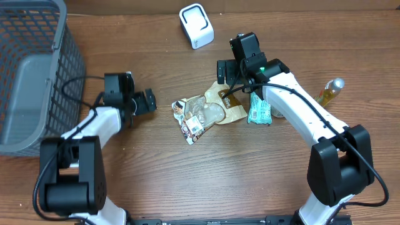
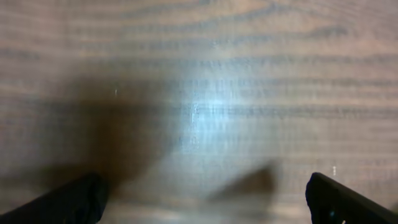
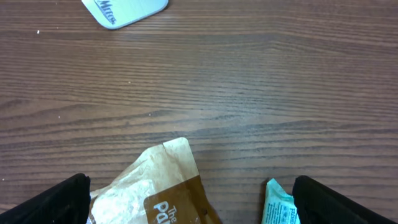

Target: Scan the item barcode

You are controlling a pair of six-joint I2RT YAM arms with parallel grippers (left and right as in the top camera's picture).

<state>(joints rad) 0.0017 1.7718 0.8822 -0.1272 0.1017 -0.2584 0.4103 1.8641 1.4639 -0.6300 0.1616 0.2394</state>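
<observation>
Right gripper: jaws spread, empty, hovering over brown pouch at table centre. Left gripper: released, waiting at 9 o'clock. Hazard: clear packet overlapping pouch, teal packet crowding its 3 o'clock side; closing jaws likely catching two, hiding barcode from scanner at 12 o'clock.

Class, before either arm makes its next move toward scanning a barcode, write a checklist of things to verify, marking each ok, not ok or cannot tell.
1. Left gripper open and holding nothing: ok.
2. Right gripper open and holding nothing: ok.
3. Scanner in view with nothing covering it: ok.
4. An item gripped ready for scanning: not ok; the brown bag lies ungripped on the table below the right gripper.
5. Barcode readable on the clear packet: cannot tell; a white label faces up but is too small to read.
6. Teal packet clear of the right gripper's finger: cannot tell.
</observation>
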